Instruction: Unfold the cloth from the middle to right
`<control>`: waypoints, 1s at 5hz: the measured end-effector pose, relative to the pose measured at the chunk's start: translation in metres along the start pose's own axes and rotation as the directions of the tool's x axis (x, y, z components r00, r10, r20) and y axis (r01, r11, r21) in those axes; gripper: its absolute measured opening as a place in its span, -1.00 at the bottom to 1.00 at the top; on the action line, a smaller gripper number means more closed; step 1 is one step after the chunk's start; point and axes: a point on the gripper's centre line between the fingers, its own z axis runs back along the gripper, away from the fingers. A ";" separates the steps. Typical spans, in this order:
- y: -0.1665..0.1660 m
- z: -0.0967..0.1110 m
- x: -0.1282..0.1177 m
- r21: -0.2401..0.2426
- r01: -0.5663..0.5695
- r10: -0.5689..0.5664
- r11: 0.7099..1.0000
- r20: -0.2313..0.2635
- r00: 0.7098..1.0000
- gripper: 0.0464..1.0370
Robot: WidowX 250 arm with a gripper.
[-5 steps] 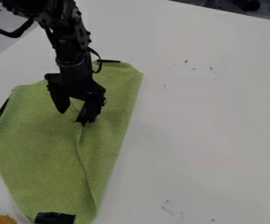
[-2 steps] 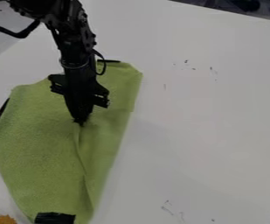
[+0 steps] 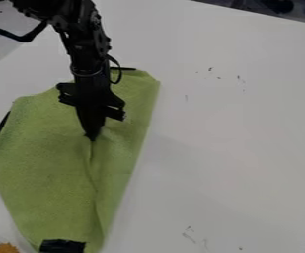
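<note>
The end effector (image 3: 91,137) is closed on the green cloth (image 3: 42,168), pinching the top of its middle fold. The cloth lies on the white table (image 3: 234,138), black tape (image 3: 62,246) at its bottom edge.

The bottom edge crops the cloth (image 3: 46,173) and orange thing (image 3: 6,248).

"How's the light?"
"Soft, fairly even across the white table (image 3: 247,128); dim beyond its far edge."
"Any shadow?"
"A faint, soft-edged one, right of the green cloth (image 3: 42,168)."
"Light from where?"
"I can't tell."
</note>
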 end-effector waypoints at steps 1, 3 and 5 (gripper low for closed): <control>-0.011 0.015 0.001 -0.011 -0.006 0.006 1.000 0.012 1.000 -0.98; -0.047 0.022 -0.003 -0.090 -0.020 0.022 0.996 0.022 1.000 -0.98; -0.083 0.011 -0.004 -0.135 0.021 -0.021 0.991 0.000 1.000 -0.98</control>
